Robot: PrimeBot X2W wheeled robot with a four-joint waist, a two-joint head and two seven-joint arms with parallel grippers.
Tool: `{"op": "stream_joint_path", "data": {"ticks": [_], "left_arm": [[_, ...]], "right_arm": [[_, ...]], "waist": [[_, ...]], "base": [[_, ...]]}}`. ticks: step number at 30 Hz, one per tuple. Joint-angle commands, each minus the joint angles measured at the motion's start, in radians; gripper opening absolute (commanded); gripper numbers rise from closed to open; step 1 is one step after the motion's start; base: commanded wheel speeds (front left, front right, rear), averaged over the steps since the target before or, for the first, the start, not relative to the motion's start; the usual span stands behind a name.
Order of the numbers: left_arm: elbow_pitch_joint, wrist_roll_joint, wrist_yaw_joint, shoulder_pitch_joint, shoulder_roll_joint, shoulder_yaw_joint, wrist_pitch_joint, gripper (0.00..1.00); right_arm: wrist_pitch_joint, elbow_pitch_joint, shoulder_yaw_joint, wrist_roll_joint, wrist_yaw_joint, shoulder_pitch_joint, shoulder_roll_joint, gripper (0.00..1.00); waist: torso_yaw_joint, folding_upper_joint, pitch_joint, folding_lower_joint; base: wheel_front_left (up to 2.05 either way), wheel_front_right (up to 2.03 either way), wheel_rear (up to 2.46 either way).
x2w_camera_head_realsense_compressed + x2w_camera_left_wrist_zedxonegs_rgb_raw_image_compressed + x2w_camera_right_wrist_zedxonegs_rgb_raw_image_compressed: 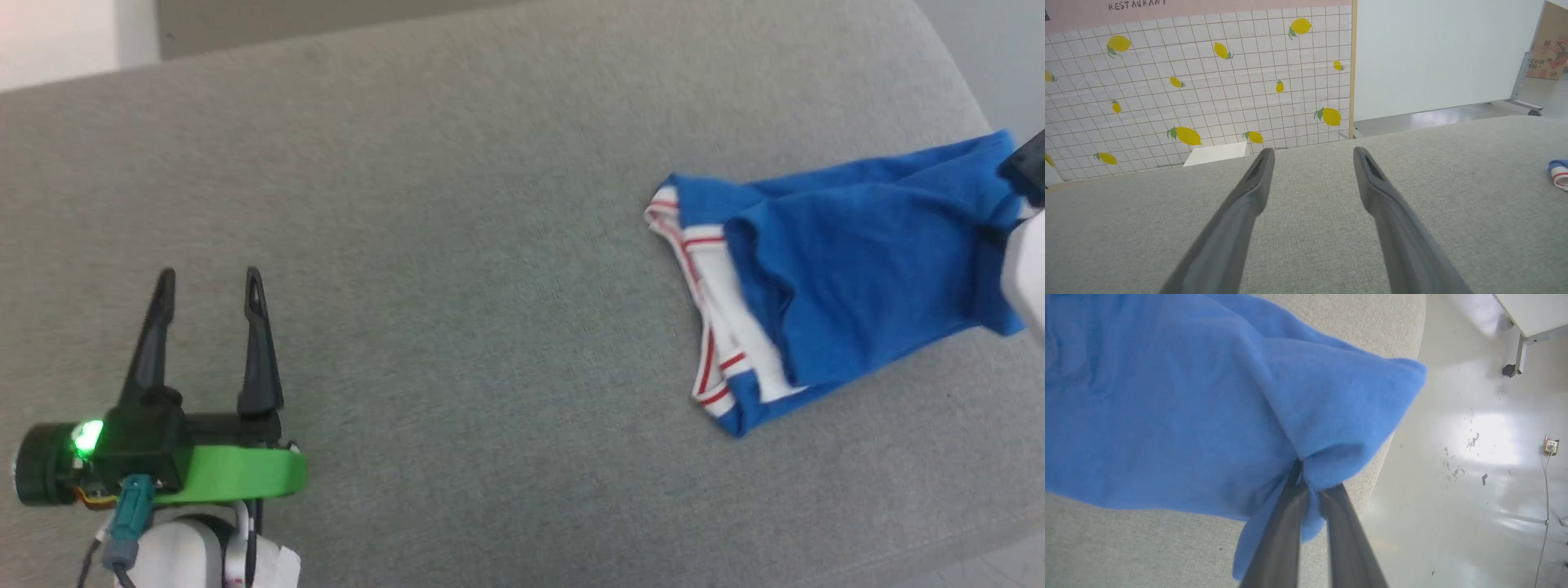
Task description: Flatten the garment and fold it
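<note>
The garment (pixel 849 286), royal blue with white and red-striped trim, lies bunched at the right of the grey cushioned surface (pixel 457 245). Its far right end is lifted and pinched by my right gripper (pixel 1020 175), which shows at the picture's right edge. In the right wrist view the two dark fingers are shut on a fold of the blue garment (pixel 1216 396), with my right gripper (pixel 1310 482) near the cushion's edge. My left gripper (pixel 211 282) stands open at the lower left, far from the garment, with nothing between its fingers. In the left wrist view the left gripper (pixel 1310 155) hovers over bare cushion, and the garment's trim (pixel 1560 173) peeks in at the right edge.
The cushion's rounded right edge (pixel 1404 343) drops to a shiny pale floor (pixel 1474 477) with a wall socket and cable (pixel 1551 447). Beyond the cushion's far side stand a lemon-patterned tiled panel (pixel 1208 81) and a white board (pixel 1437 53).
</note>
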Motion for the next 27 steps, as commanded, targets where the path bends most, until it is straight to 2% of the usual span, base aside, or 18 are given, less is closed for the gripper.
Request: {"op": "stream_joint_path", "data": {"ticks": [1,9,19,20,21,24,27], "left_arm": [[-0.010,0.015,-0.005,-0.023,0.012,0.000,-0.004,1.00],[-0.033,0.015,-0.013,-0.070,0.033,-0.008,-0.004,1.00],[-0.029,0.005,-0.007,-0.101,0.026,-0.017,-0.004,1.00],[-0.025,0.004,-0.006,-0.101,0.024,-0.017,-0.004,1.00],[-0.020,0.002,-0.003,-0.099,0.021,-0.015,-0.004,1.00],[-0.008,-0.002,0.002,-0.088,0.013,-0.010,-0.004,1.00],[0.003,-0.005,0.007,-0.071,0.003,-0.009,-0.004,1.00]], "right_arm": [[-0.016,0.032,-0.013,-0.016,-0.002,-0.024,0.008,0.00],[-0.077,0.245,-0.111,-0.069,-0.002,-0.077,0.024,0.00],[-0.134,0.427,-0.200,-0.118,-0.002,-0.079,0.105,0.02],[-0.137,0.436,-0.206,-0.116,-0.002,-0.076,0.112,0.93],[-0.150,0.449,-0.216,-0.121,-0.002,-0.076,0.118,1.00],[-0.199,0.465,-0.228,-0.162,-0.002,-0.081,0.122,1.00],[-0.295,0.483,-0.278,-0.191,-0.002,-0.091,0.123,1.00]], "waist": [[-0.069,-0.0001,0.110,-0.0001],[-0.039,-0.0001,0.194,-0.0001],[0.006,-0.0001,0.214,-0.0001],[0.009,-0.0001,0.207,-0.0001],[0.012,-0.0001,0.193,-0.0001],[0.019,-0.0001,0.148,-0.0001],[0.031,-0.0001,0.087,-0.0001]], "base": [[0.00,0.00,0.00],[0.00,0.00,0.00],[0.00,0.00,0.00],[0.00,0.00,0.00],[0.00,0.00,0.00],[0.00,0.00,0.00],[0.00,0.00,0.00]]}}
